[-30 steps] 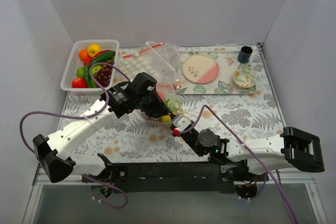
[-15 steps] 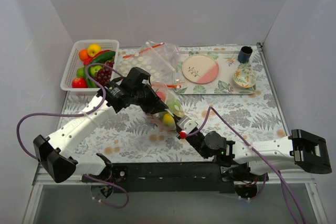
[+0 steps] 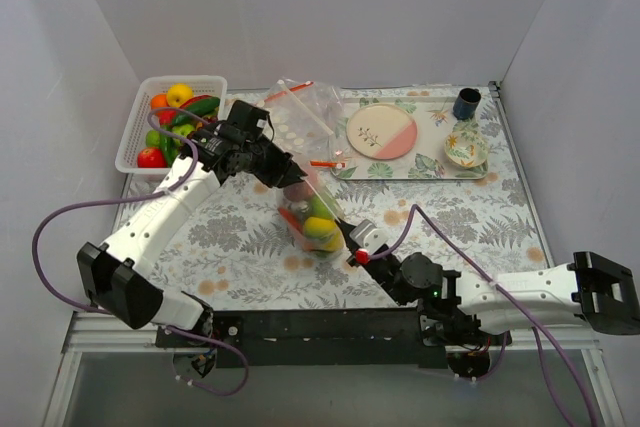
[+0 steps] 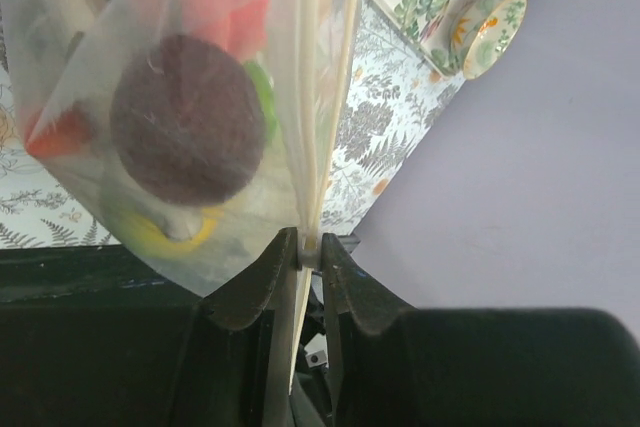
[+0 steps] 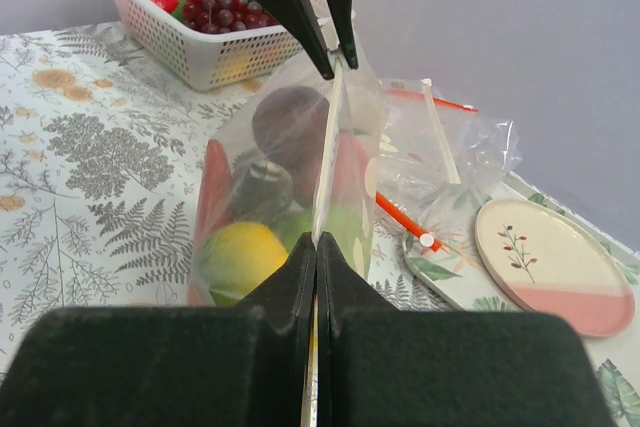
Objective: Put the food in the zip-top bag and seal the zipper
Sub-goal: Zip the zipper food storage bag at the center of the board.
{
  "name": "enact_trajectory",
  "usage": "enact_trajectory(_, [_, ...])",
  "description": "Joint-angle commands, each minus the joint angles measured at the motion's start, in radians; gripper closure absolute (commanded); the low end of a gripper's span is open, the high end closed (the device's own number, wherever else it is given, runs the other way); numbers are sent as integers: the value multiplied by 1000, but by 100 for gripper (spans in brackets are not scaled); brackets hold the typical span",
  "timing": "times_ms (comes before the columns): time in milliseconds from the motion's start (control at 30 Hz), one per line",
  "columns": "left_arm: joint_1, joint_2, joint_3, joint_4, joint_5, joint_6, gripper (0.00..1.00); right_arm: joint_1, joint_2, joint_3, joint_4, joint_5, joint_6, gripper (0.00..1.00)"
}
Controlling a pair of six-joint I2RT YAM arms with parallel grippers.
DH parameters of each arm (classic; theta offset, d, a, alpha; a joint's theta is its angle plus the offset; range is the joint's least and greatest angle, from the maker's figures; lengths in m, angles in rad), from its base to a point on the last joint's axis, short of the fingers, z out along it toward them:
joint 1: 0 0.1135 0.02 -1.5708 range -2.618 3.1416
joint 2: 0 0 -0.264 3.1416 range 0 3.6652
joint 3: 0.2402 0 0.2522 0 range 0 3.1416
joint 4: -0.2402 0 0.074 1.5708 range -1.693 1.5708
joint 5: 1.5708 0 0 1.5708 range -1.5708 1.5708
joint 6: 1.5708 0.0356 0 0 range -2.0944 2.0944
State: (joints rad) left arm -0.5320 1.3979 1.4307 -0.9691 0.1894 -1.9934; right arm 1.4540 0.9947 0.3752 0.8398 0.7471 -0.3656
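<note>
The fern-printed table is being occupied at ten o'clock by a white slatted basket, in which toy fruit is lying, and at one o'clock by a tray carrying a pink-and-cream plate. Near the centre, the zip-top bag is being held stretched between both arms. The food is being kept inside it: a yellow round, a dark brown round, red and green pieces. Its eleven o'clock end is being pinched by the left gripper, jaws nearly together on the film. Its five o'clock end is being clamped by the right gripper, jaws fully closed on it. The zipper is being pulled taut between them, seen edge-on as a pale line.
</note>
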Motion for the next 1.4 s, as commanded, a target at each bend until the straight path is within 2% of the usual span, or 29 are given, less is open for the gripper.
enact_trajectory(0, [66,21,63,38,-53,15,100,20,-47,-16,-2,29,37,99])
enact_trajectory(533, [210,101,96,81,-41,81,100,22,-234,-55,-116,52,79,99])
enact_trajectory(1367, [283,158,94,135,-44,133,100,22,-412,-82,-226,112,74,99])
